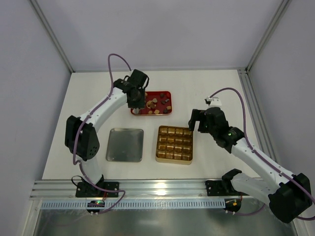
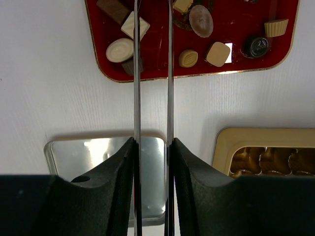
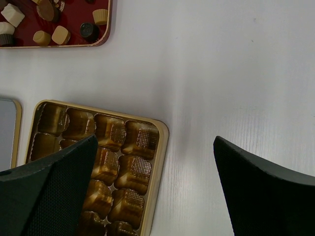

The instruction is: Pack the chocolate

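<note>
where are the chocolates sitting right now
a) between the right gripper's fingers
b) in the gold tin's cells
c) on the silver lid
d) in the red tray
d: the chocolate pieces lie in the red tray, while the cells of the gold tin that show are empty.
</note>
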Motion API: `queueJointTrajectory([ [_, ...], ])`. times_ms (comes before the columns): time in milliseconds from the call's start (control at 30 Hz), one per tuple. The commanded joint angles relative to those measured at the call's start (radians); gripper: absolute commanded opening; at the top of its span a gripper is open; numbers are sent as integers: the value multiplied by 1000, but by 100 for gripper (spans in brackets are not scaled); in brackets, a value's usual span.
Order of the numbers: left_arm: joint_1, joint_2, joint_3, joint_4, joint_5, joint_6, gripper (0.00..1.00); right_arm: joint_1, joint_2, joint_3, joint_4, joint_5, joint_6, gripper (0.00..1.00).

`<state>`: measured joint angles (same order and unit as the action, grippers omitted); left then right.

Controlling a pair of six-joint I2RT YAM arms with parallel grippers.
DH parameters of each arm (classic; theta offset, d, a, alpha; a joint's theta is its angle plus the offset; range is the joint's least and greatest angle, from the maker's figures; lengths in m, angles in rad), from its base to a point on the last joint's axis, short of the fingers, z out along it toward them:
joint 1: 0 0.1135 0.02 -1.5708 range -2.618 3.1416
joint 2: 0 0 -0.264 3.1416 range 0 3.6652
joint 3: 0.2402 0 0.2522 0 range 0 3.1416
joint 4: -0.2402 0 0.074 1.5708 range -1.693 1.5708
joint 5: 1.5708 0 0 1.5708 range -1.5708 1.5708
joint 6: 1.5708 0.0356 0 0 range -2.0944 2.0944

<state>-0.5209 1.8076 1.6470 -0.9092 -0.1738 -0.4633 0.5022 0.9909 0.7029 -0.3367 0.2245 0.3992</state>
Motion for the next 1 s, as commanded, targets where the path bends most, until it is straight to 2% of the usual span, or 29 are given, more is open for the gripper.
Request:
queueJointTrajectory([
  [0, -5, 10, 0, 41, -18, 0, 34, -1, -1, -6, 31, 18, 13, 100],
  [267, -5, 16, -9, 44, -21, -3, 32, 1, -8, -16, 27, 19, 15, 100],
  [600, -8, -17, 34, 3, -36, 15, 14, -1, -17, -17, 25, 22, 12, 100],
  [967, -33, -102, 83, -80, -18, 29, 9, 1, -6, -14, 30, 24, 9, 100],
])
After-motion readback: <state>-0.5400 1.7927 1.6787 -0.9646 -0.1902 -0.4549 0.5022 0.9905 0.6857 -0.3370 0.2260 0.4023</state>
